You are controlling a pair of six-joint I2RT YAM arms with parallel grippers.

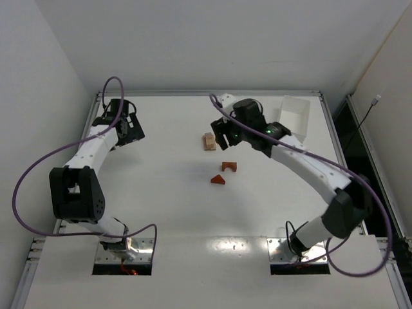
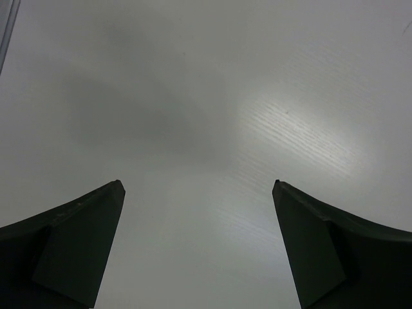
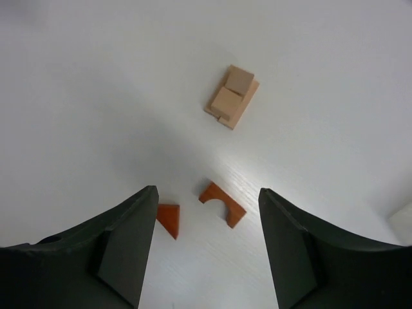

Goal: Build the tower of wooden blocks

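The wood block tower (image 1: 209, 141) is a low tan stack at mid-table; in the right wrist view the tower (image 3: 232, 96) shows two small tan blocks on a wider tan one. A reddish-brown arch block (image 1: 230, 167) (image 3: 223, 205) and a reddish-brown triangular wedge (image 1: 218, 179) (image 3: 170, 219) lie loose on the table nearer the arms. My right gripper (image 1: 223, 134) (image 3: 207, 190) hovers open just right of the stack, holding nothing. At the far left my left gripper (image 1: 132, 129) (image 2: 198, 183) is wide open over bare table.
A white rectangular tray (image 1: 294, 117) stands at the back right, behind the right arm. The white walls of the enclosure close in the table on the left, back and right.
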